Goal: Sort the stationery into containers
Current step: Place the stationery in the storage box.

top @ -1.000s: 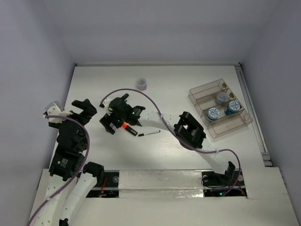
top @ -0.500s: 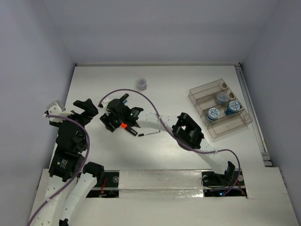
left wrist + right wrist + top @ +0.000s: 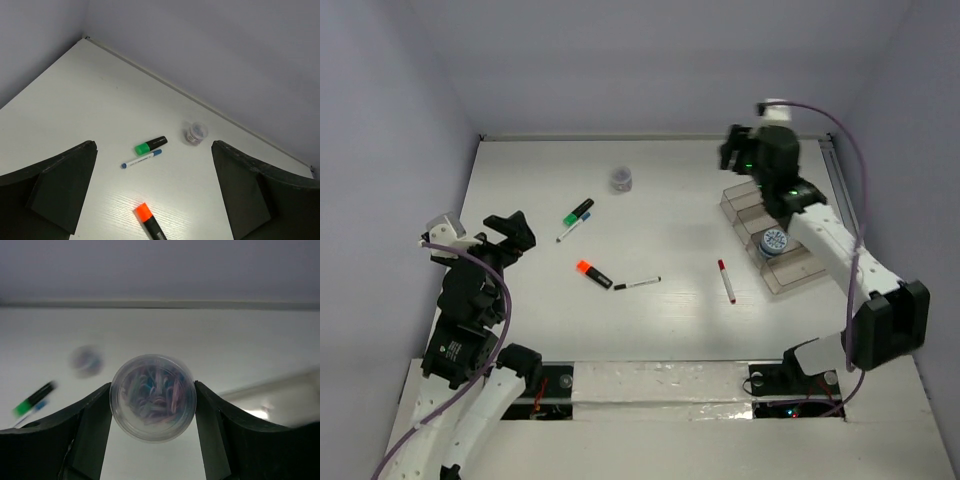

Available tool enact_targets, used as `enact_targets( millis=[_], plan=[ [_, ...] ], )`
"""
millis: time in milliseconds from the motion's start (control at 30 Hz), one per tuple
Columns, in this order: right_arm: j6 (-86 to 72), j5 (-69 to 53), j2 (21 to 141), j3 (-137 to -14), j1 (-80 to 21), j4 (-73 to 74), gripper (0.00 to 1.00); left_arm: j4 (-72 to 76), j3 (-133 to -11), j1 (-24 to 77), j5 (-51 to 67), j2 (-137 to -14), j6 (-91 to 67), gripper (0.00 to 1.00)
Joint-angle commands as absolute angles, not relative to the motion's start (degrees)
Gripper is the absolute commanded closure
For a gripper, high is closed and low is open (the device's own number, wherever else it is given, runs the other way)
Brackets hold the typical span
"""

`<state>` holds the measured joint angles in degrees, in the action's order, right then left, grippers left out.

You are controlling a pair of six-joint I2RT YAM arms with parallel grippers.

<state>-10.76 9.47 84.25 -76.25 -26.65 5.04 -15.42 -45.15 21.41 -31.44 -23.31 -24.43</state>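
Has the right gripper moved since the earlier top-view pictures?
Yes. The right gripper has travelled from mid-table, left of the clear divided plastic tray, to that tray's far end, holding a clear round pot.

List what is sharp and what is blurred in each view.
Right wrist: the clear pot between the right fingers is fairly sharp; the green marker and second pot behind it are smeared. Left wrist: the orange marker and the table are crisp, and so are the dark left fingers. Top view: sharp except for the blurred right gripper, evenly lit, faint shadows.
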Motion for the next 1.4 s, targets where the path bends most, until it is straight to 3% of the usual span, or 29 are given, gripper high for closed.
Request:
enact_targets(
  millis=[0,67,200,1033,1367],
  plan=[
    [-14.85,11.26,79.73,-67.42,-14.45,8.34,0.60,-12.39,-45.35,22.41,-29.89,-22.76,-23.12,0.01],
    [-15.55,9.32,78.31,-65.22,-7.78,8.88,0.60,-12.13,-45.26,22.94,-29.27,-23.03,-22.94,0.01],
    [-15.21,8.79,81.90,-66.27,-4.23,10.63,0.60,-12.22,-45.18,23.55,-29.18,-23.64,-22.76,0.01],
    [-16.35,8.96,95.01,-68.11,0.70,11.86,0.60,-11.78,-45.09,24.08,-29.00,-24.87,-22.50,0.01],
    [-17.14,15.28,96.86,-69.17,1.85,9.76,0.60,-11.78,-45.09,24.08,-28.92,-25.31,-22.24,0.01]
  ],
)
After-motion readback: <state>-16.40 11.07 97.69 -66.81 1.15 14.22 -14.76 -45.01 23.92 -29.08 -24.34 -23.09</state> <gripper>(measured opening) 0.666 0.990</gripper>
